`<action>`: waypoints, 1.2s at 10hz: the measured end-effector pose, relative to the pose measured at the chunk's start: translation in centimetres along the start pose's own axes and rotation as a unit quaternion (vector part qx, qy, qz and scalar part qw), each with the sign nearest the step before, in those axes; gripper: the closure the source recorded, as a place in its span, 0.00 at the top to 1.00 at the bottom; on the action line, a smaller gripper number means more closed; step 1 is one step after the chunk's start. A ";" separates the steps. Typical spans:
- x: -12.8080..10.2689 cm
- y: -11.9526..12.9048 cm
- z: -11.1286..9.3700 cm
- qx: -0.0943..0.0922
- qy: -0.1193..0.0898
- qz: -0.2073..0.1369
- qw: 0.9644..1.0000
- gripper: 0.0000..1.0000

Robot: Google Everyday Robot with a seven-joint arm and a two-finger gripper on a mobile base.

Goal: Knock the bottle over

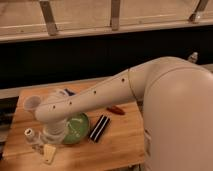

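The bottle point(32, 138) is small and whitish with a round white cap. It stands near the front left corner of the wooden table point(120, 145). My gripper point(48, 152) hangs from the white arm point(90, 100), which reaches across the table from the right. The gripper is well above the table, just right of the bottle and close against it. The wrist covers the bottle's right side. I cannot tell whether they touch.
A clear cup point(31, 103) stands at the back left. A green plate point(78, 128), a black striped object point(99, 127) and a red object point(115, 110) lie mid-table. A blue object point(68, 92) shows behind the arm. The robot's white body point(180, 115) fills the right.
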 end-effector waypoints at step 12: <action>-5.7 -3.9 2.1 -0.007 0.003 -0.009 1.000 0.80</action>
